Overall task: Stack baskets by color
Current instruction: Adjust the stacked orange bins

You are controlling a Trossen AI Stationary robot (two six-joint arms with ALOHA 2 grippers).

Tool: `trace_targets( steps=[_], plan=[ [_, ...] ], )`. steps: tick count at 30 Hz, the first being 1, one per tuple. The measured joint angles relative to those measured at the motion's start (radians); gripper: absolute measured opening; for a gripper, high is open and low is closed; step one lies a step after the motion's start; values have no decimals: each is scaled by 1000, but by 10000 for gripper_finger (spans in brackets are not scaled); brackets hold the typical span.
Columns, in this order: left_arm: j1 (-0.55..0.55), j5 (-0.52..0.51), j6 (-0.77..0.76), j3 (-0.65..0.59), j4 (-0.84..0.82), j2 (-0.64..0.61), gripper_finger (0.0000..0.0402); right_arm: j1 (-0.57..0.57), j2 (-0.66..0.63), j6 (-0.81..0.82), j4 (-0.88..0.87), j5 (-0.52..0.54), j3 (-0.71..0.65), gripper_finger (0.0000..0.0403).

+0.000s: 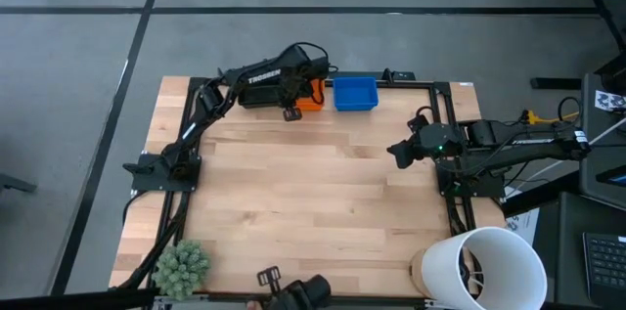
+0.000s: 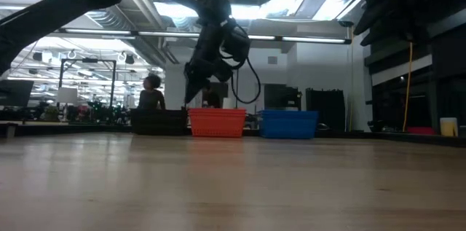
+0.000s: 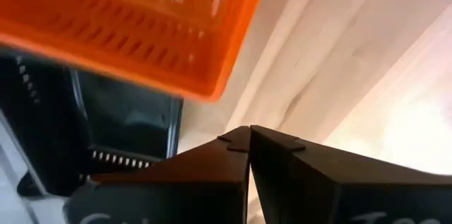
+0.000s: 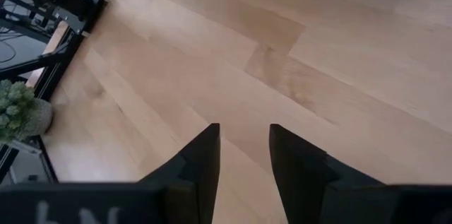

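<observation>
Three baskets stand in a row on the table along its far edge: a black basket (image 2: 159, 122), an orange basket (image 2: 217, 122) and a blue basket (image 1: 355, 93). My left gripper (image 1: 291, 112) hangs above the table just in front of the orange basket (image 3: 141, 26) and the black basket (image 3: 120, 121). It points down, shut, with nothing between its fingers (image 3: 248, 143). My right gripper (image 1: 399, 154) waits at the table's right side, open and empty (image 4: 244, 146).
A large white bucket (image 1: 489, 266) stands at the near right corner and a fuzzy green plant (image 1: 183, 266) at the near left corner. Black frame rails (image 1: 445, 105) run along the table's sides. Bare wood lies between. A person (image 2: 151, 92) shows far behind the table.
</observation>
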Motion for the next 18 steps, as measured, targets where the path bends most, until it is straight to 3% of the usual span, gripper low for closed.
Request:
trace_targets(
  steps=[5,12,18],
  plan=[
    [26,23,-23,-36,-6,-1,1,0,0,-1,0,-32,0,122],
    [29,19,-20,-183,21,-1,0,0,0,-2,0,-35,0,122],
    [24,5,-16,-161,79,-2,0,0,0,-3,0,-38,0,122]
  ],
)
